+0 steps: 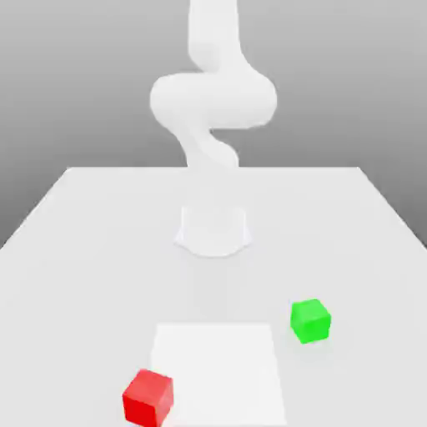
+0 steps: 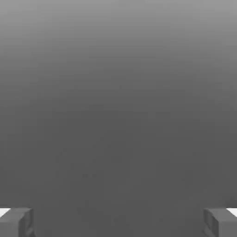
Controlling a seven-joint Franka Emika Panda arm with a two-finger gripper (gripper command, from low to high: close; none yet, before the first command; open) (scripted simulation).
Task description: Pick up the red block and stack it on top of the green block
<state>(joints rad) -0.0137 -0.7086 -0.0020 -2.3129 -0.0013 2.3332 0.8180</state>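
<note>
Fingers (image 2: 16, 222) wide apart, grey backdrop

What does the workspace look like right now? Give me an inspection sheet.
Surface: pale table with a lighter square patch.
Job's things: red block at the patch's corner on the exterior view's left; green block apart from it on the exterior view's right, nothing on it.
Clutter: nothing seen.
Grippers: gripper fingers spread wide, nothing between them.
Cables: nothing seen.
Surroundings: plain grey backdrop; white arm rising from its base.
</note>
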